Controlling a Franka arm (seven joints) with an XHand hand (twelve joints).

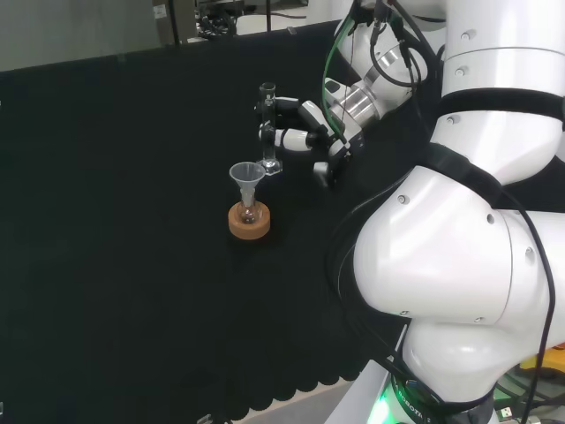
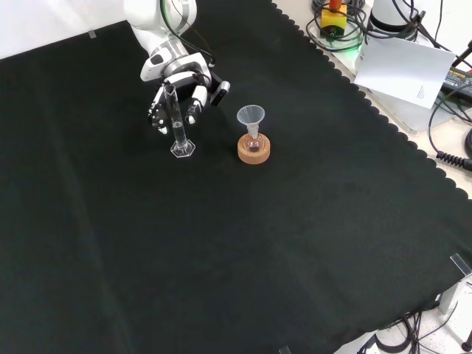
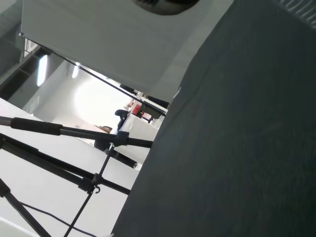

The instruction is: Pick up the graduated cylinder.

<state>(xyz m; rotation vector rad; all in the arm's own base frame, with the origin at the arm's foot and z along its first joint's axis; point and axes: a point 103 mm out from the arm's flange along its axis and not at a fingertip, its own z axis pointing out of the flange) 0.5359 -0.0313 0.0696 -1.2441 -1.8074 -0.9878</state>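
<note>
In the head view, going from left to right, you first meet bare black cloth [image 1: 106, 221] across the whole left part of the bench. Near the middle stands a clear funnel [image 1: 246, 174] seated in a small flask on a round cork ring [image 1: 249, 221]. Just behind it and a touch to the right stands the graduated cylinder [image 1: 267, 128], a slim clear tube, upright, with its flat foot close to the cloth; you cannot tell from here whether the foot touches the cloth or is just clear of it. Your hand [image 1: 305, 132] reaches in from the right, and its black and white fingers [image 1: 281, 137] are spread to either side of the cylinder's shaft at about mid height, so the hand is not closed on the cylinder. To the right of that rise the arm's large white links. In the front view, again from left to right, the cylinder [image 2: 176, 122] stands upright in the upper left area with the open hand [image 2: 181, 88] behind its upper part, fingers spread to either side, its six-sided foot [image 2: 182, 148] low by the cloth. Just beside it to the right sits the cork ring [image 2: 254, 150] carrying the funnel [image 2: 251, 116], apart from the cylinder. A sheet of white paper [image 2: 402, 70] lies off the cloth at the far right.
</note>
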